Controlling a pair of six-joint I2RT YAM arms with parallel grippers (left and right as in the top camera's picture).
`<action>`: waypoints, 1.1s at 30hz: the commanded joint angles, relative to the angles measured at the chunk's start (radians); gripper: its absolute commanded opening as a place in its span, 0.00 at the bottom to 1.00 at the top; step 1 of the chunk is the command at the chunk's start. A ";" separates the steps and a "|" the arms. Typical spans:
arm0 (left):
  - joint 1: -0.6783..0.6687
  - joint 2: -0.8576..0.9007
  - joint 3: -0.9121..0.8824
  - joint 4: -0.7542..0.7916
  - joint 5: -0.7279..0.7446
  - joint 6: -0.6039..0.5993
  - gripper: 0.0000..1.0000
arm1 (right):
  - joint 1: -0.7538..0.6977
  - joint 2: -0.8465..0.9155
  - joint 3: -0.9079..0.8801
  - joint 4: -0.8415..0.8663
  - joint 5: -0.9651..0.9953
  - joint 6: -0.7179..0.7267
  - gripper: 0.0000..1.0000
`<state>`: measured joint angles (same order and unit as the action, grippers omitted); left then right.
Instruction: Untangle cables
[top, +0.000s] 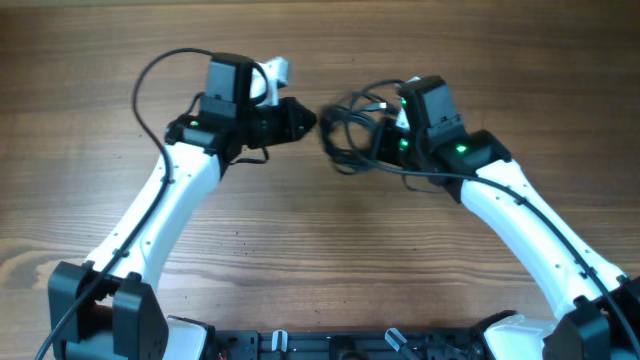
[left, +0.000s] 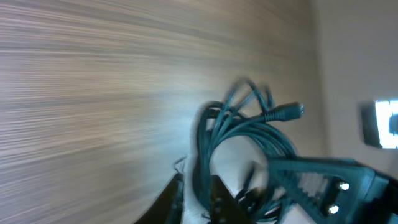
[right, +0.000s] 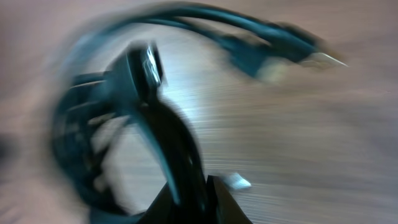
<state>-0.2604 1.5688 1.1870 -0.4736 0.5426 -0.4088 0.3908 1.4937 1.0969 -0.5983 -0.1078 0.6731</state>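
Overhead, far left: thick wire (top: 150, 75) of the left arm arcs over the bare wooden table (top: 300, 230).

Left gripper (top: 305, 122): dark tip points right, toward the middle of the table. It is just beside the left edge of the cables (top: 345, 135); contact not clear from above. In the left wrist view the gripper (left: 196, 202) sits at the bottom edge, and one strand of the cables (left: 242, 127) runs down into the space at its fingers. Jaws partly cut off by the frame; cannot tell whether spread or pinching.

Centre: cables hang as one loose coil of thin dark cords between the two grippers, above the far half of the table. No clear long axis from above; the bundle is roughly round, and its right side reaches under the right wrist.

Left wrist view: a plug (left: 287, 112) sticks out of the coil and points to the right of the picture.

Right gripper (top: 385, 135): tip points left, buried in the coil. In the left wrist view strands lead into it (left: 311, 180).

Right wrist view, badly blurred: the gripper's (right: 193, 199) jaws are close together, with a dark strand rising from between them, apparently pinched. Cables (right: 242, 34) loop overhead; the pale tip (right: 323, 60) points right, slightly down.
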 joint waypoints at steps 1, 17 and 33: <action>0.021 0.002 0.024 -0.040 -0.178 0.039 0.15 | -0.035 0.016 -0.026 -0.001 0.086 -0.021 0.04; -0.052 0.098 0.024 -0.036 -0.185 0.163 0.20 | -0.053 0.016 -0.025 0.036 -0.014 -0.140 1.00; -0.276 0.262 0.024 0.241 -0.370 0.149 0.24 | -0.437 0.014 -0.025 -0.008 -0.279 -0.257 1.00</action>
<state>-0.5407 1.7424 1.2018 -0.2516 0.2741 -0.2073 -0.0437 1.5177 1.0653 -0.5995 -0.3294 0.4755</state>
